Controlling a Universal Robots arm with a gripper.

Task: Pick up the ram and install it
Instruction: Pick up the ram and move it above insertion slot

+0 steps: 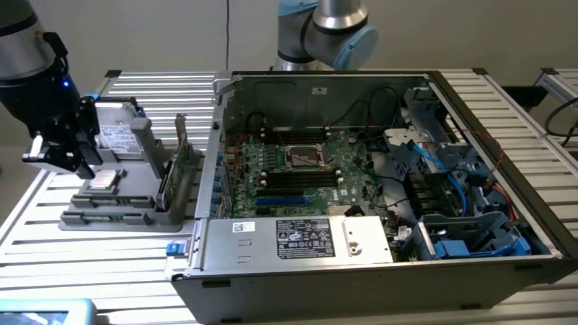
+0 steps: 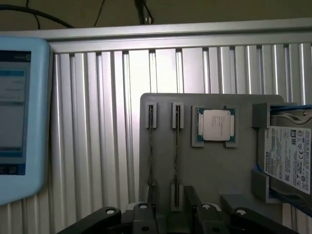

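Two thin green ram sticks stand edge-on in slots of a grey parts holder (image 2: 195, 165); one ram stick (image 2: 176, 156) lies in line with my gripper (image 2: 173, 217), the other ram stick (image 2: 151, 151) is beside it. In the exterior view the ram sticks (image 1: 110, 202) lie along the holder's near side, at the exterior view's left. My gripper (image 1: 68, 162) hovers above the holder (image 1: 135, 220), open and holding nothing. The open computer case (image 1: 298, 271) shows the motherboard (image 1: 298, 172) with long black slots (image 1: 298, 179).
On the holder are a processor chip (image 2: 217, 125), a hard drive (image 2: 290, 156) and an upright green expansion card (image 1: 176, 169). A light-blue tablet (image 2: 19, 117) lies on the slatted metal table (image 2: 107, 136). Cables and drive cages (image 1: 461, 203) crowd the case's right half.
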